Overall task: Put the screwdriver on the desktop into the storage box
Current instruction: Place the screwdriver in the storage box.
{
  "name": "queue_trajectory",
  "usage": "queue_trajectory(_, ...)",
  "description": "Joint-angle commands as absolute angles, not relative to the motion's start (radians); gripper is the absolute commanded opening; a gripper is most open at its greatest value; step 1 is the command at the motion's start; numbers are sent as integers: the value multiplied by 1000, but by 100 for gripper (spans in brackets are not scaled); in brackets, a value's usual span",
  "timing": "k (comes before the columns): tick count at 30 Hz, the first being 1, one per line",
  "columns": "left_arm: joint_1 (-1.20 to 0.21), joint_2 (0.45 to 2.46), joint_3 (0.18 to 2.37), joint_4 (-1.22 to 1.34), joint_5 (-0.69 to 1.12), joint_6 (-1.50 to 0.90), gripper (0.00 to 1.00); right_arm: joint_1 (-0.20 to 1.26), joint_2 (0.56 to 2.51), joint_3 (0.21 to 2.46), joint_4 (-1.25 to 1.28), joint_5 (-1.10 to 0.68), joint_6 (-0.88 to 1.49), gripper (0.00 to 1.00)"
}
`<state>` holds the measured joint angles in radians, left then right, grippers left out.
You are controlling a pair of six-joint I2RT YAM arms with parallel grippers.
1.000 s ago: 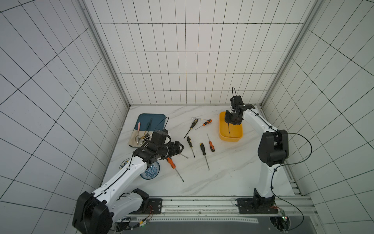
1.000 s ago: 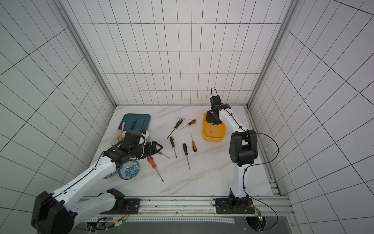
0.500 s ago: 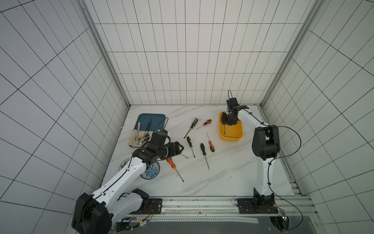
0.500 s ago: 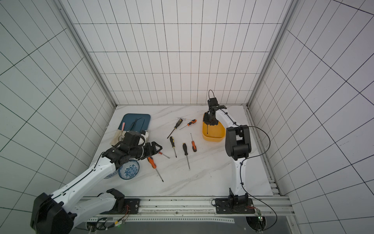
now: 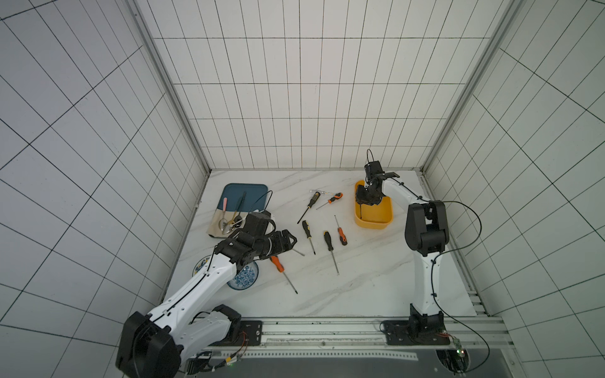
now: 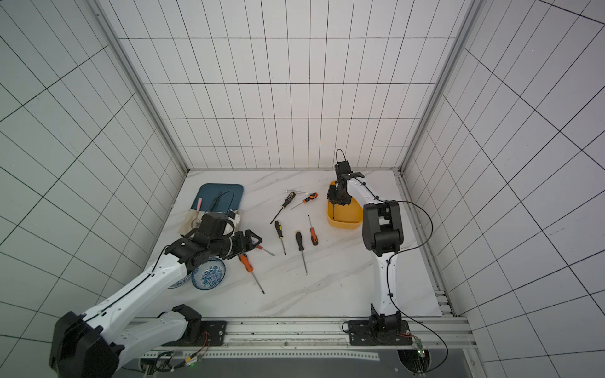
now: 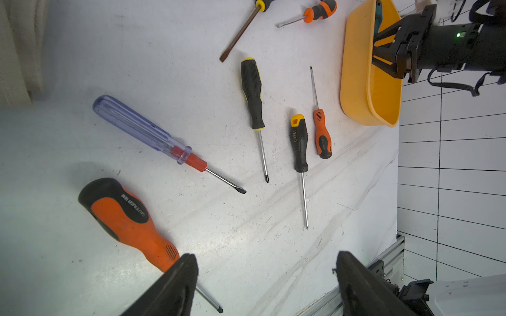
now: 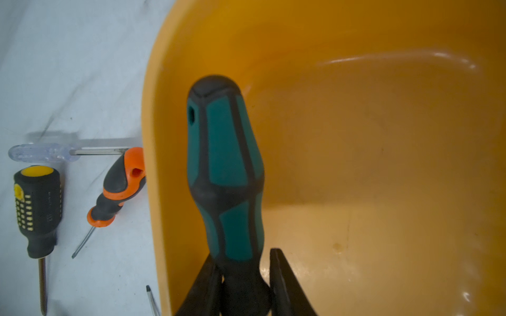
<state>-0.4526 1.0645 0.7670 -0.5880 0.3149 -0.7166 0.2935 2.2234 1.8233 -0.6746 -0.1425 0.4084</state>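
Nearest, the left pincer [image 7: 267, 260] hangs above the tabletop [image 5: 360, 278] with its jaws wide apart and nothing between them, beside a blue patterned dish [image 5: 244, 278]. Just by it lie a big orange screwdriver [image 7: 128, 219] and a clear-handled screwdriver [image 7: 137, 127]. Further out, 3 more lie side by side: a black-and-yellow screwdriver [image 5: 306, 229], a long-shafted black screwdriver [image 5: 328, 236] and a slim orange screwdriver [image 5: 341, 234]. Beyond them the right pincer [image 8: 243, 262] is clamped on the green-handled screwdriver [image 8: 227, 164], held inside the yellow storage box [image 5: 373, 224] near the wall facing the other tools; whether it touches the floor I cannot tell. A dark blue tray [image 5: 245, 191] sits at the far left
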Motion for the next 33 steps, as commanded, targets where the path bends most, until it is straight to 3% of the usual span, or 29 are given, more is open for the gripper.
queue_trajectory(1, -454, 1051, 769, -590, 305, -707, 83, 287, 2245, 1863, -666, -155, 422, 20)
queue_trajectory(12, -454, 1052, 762, -592, 300, -703, 83, 291, 2234, 1868, -673, -156, 416, 36)
queue_trajectory(33, -454, 1072, 768, -566, 301, -708, 83, 319, 1982, 1760, -729, -98, 373, 40)
